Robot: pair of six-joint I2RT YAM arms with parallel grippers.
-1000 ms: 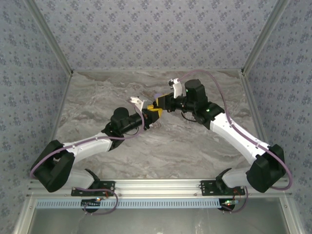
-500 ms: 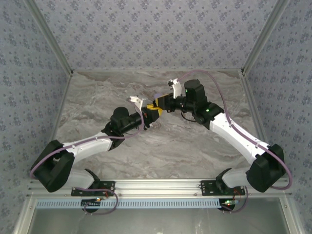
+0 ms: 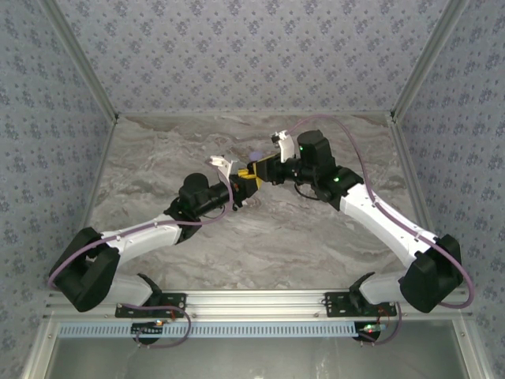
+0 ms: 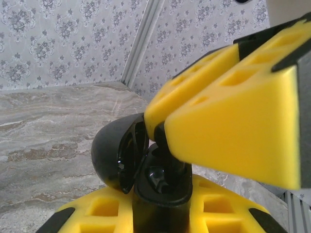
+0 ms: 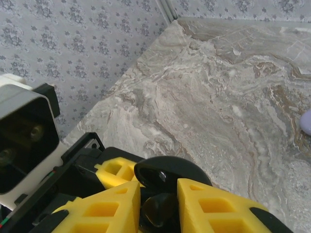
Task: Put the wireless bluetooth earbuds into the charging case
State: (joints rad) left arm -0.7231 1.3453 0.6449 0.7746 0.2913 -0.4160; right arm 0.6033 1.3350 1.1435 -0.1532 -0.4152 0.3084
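Above the mid-table my left gripper (image 3: 241, 186) (image 4: 160, 216) is shut on the black charging case (image 4: 163, 191) (image 5: 167, 171) and holds it upright. The case's rounded lid (image 4: 115, 156) is swung open to the left. My right gripper (image 3: 256, 170) (image 5: 159, 209) comes in from the right, right above the case's open mouth. It is partly open around a small glossy black earbud (image 5: 159, 212), also seen as a dark tip (image 4: 159, 140) under its yellow fingers (image 4: 228, 111). A shiny well (image 4: 156, 178) shows inside the case; whether the other earbud sits there I cannot tell.
A small lavender object (image 3: 255, 155) (image 5: 306, 121) lies on the marble table (image 3: 316, 237) just behind the grippers. Patterned walls close off the back and both sides. The left arm's white wrist camera (image 5: 22, 131) is close to my right fingers.
My right gripper has edged slightly left and toward the front, closer over the case. The left gripper and case have barely moved.
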